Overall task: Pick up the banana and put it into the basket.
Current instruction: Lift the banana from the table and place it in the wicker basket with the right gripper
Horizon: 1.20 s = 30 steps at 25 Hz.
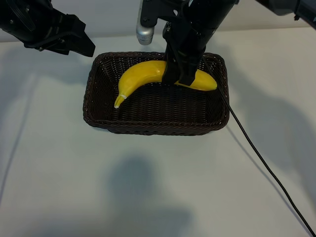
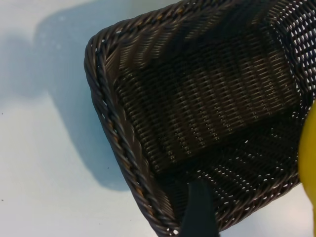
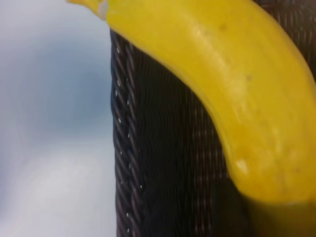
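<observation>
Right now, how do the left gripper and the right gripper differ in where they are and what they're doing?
The right gripper is above the basket, closed on the banana; the left gripper holds nothing, its jaws open. The right gripper is over the basket's far side; the left gripper hangs outside it, beyond the far left corner. Both are black and angled downward.
</observation>
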Each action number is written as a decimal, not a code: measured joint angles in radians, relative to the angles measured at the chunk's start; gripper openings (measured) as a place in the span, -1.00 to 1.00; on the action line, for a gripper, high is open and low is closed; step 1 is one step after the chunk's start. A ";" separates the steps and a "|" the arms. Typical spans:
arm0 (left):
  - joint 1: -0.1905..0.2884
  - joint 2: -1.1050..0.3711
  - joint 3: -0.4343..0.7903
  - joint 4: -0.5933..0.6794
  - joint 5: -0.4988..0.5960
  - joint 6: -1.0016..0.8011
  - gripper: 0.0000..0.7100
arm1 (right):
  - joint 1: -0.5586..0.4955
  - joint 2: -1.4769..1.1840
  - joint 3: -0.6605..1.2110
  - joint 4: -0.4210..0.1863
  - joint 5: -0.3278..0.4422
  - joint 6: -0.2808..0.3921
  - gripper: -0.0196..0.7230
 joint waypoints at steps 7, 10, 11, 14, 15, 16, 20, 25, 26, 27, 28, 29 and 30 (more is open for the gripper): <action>0.000 0.000 0.000 0.000 -0.001 0.000 0.68 | 0.000 0.042 0.000 0.007 -0.008 -0.004 0.17; 0.000 0.000 0.000 0.000 -0.001 0.000 0.68 | 0.000 0.063 0.000 0.024 -0.024 -0.013 0.17; 0.000 0.000 0.000 0.000 -0.001 0.000 0.68 | 0.000 0.068 0.000 0.034 -0.026 -0.019 0.17; 0.000 0.000 0.000 0.000 -0.001 0.000 0.68 | 0.002 0.077 0.000 0.051 -0.035 -0.028 0.17; 0.000 0.000 0.000 0.000 -0.001 0.000 0.68 | 0.002 0.079 0.000 0.054 -0.038 -0.028 0.17; 0.000 0.000 0.000 0.000 -0.001 0.000 0.68 | 0.002 0.086 -0.001 0.056 -0.042 -0.031 0.17; 0.000 0.000 0.000 0.000 -0.001 0.000 0.68 | 0.009 0.117 -0.001 0.057 -0.055 -0.046 0.17; 0.000 0.000 0.000 0.000 -0.001 0.000 0.68 | 0.028 0.145 -0.001 0.056 -0.090 -0.066 0.17; 0.000 0.000 0.000 0.000 -0.001 0.000 0.68 | 0.029 0.147 -0.001 0.056 -0.095 -0.071 0.17; 0.000 0.000 0.000 0.000 -0.001 0.000 0.68 | 0.031 0.151 -0.001 0.056 -0.104 -0.073 0.17; 0.000 0.000 0.000 0.000 -0.001 0.000 0.68 | 0.031 0.154 -0.001 0.056 -0.113 -0.075 0.17; 0.000 0.000 0.000 0.000 -0.001 0.000 0.68 | 0.031 0.158 -0.001 0.056 -0.121 -0.075 0.17; 0.000 0.000 0.000 0.000 -0.001 0.000 0.68 | 0.031 0.163 -0.001 0.055 -0.129 -0.075 0.17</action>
